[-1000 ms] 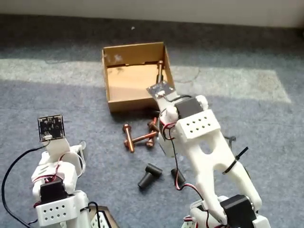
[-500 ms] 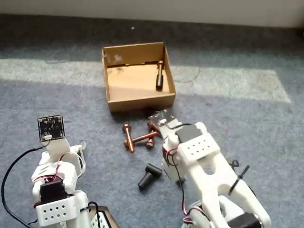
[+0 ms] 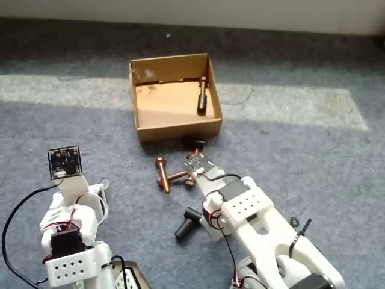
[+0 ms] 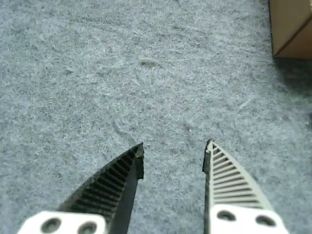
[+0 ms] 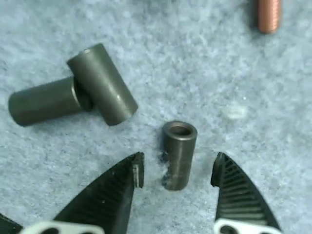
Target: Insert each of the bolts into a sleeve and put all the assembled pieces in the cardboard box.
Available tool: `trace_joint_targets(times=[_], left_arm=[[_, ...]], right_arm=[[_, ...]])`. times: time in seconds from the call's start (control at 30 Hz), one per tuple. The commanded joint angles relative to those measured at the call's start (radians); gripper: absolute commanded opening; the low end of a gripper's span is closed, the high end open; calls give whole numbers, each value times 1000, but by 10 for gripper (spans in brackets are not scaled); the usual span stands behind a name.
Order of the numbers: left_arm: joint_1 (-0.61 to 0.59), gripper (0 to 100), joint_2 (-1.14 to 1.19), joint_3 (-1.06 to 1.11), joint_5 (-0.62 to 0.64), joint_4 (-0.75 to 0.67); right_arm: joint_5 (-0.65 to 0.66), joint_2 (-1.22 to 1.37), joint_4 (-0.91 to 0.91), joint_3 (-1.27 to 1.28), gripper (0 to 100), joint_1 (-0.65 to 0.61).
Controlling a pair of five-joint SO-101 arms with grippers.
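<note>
Down on the grey carpet (image 3: 313, 156), the right gripper (image 5: 178, 163) hung with its jaws apart on either side of a short dark metal sleeve (image 5: 180, 141), so the step in hand looked like picking up a sleeve for the next bolt. Closing squarely on it would come next, then bringing it to the loose copper-coloured bolts (image 3: 163, 176) lying just before the open cardboard box (image 3: 174, 129), where one assembled piece (image 3: 202, 96) already lay. Over bare carpet the left gripper (image 4: 174, 146) hung, jaws apart too.
</note>
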Motion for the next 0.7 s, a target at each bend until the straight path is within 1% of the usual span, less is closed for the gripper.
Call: trace_joint_targets(times=[0.0, 0.07, 0.23, 0.3, 0.43, 0.57, 0.67], left_arm=[[-8, 217, -8, -5, -11, -2], [-8, 217, -8, -5, -11, -2], [-7, 217, -8, -4, -11, -2], [-7, 217, -8, -4, -11, -2], [-7, 217, -8, -5, -11, -2], [-5, 217, -8, -18, -9, -2], [-5, 217, -8, -44, -9, -12]], right_arm=[[14, 38, -111, 19, 146, -8], [14, 51, -137, 48, 99, -8], [48, 33, -131, 76, 21, 2], [48, -4, -108, 68, 4, 36], [43, -124, -91, 10, 5, 137], [-89, -216, -90, -47, 5, 165], [-178, -228, -94, -59, 5, 170]])
